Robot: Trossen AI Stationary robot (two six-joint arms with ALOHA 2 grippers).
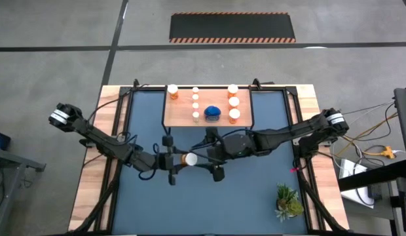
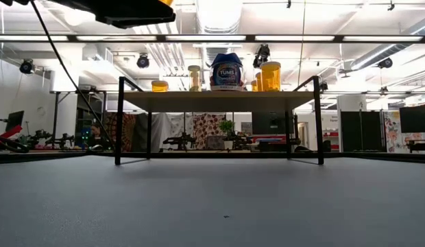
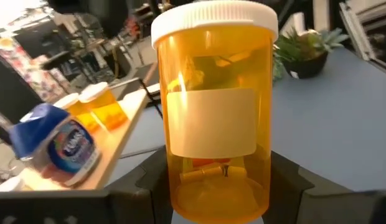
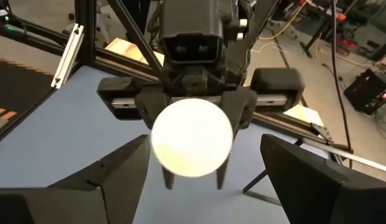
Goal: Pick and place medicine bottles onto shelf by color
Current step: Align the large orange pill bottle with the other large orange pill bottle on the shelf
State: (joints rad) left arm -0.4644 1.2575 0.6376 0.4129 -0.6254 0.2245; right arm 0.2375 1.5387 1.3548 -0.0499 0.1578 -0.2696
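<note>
Two grippers are met at mid-frame in the high view, just below the shelf (image 1: 180, 118). An orange bottle (image 3: 211, 118) with a white cap is clamped between the left gripper's (image 1: 173, 159) fingers. The right gripper (image 1: 215, 157) is held facing its cap, fingers spread wide and apart from it. Other bottles (image 1: 234, 101) and a blue bottle (image 1: 212, 113) are seen standing on the shelf.
</note>
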